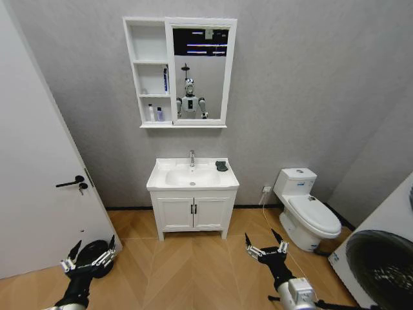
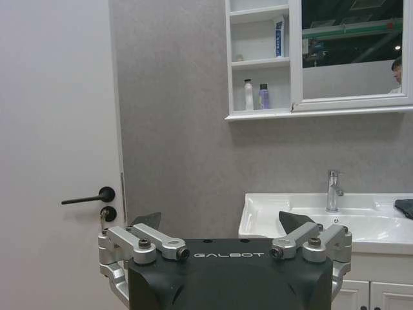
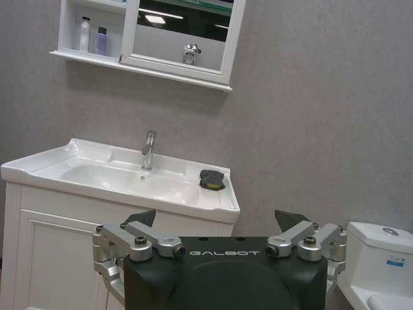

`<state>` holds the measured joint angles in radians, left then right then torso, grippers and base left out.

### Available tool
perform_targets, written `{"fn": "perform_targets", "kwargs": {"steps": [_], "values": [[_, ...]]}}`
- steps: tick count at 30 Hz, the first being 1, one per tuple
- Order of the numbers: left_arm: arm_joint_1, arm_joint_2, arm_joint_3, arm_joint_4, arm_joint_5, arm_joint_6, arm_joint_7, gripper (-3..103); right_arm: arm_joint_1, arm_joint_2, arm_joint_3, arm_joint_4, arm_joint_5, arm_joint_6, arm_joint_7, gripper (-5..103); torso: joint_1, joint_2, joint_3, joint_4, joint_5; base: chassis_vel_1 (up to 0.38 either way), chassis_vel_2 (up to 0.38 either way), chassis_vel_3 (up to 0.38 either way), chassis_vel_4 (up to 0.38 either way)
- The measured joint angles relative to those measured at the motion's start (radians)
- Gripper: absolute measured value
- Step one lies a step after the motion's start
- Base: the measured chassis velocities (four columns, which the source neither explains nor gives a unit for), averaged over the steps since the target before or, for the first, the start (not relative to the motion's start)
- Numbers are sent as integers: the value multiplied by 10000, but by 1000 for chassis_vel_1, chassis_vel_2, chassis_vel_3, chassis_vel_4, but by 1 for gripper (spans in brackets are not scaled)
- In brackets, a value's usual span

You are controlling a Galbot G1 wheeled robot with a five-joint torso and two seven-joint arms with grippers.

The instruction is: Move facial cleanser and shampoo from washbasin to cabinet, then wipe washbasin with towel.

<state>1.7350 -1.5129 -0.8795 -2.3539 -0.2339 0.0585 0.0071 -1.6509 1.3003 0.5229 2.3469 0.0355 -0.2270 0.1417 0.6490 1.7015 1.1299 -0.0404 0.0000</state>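
One washbasin (image 1: 192, 175), chrome tap (image 1: 191, 157) at 12 o'clock. One dark towel (image 1: 222, 166) on its rim at 2 o'clock. One cabinet (image 1: 152, 71) above: two bottles (image 1: 155, 113) on the lowest shelf, one blue tube (image 1: 165, 79) on the middle. Left gripper (image 1: 90, 255) and right gripper (image 1: 265, 246) high over the floor, fingers spread wide, empty.

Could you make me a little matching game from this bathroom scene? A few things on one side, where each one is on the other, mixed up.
Things:
1. towel
2. two small bottles
3. blue tube
4. left gripper

Places:
A. middle niche of the cabinet
B. high over the wood floor, near the door
C. right rim of the washbasin
D. bottom niche of the cabinet

Pairs: 1-C, 2-D, 3-A, 4-B
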Motion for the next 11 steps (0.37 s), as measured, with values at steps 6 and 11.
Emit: {"fn": "perform_targets", "kwargs": {"steps": [6, 11], "values": [[0, 0, 0, 0, 0, 0, 0, 100, 0, 1, 0, 0, 0, -1, 0, 100, 0, 0, 0, 0, 0, 0, 0, 0, 0], [0, 0, 0, 0, 0, 0, 0, 100, 0, 0, 0, 0, 0, -1, 0, 100, 0, 0, 0, 0, 0, 0, 0, 0, 0]]}}
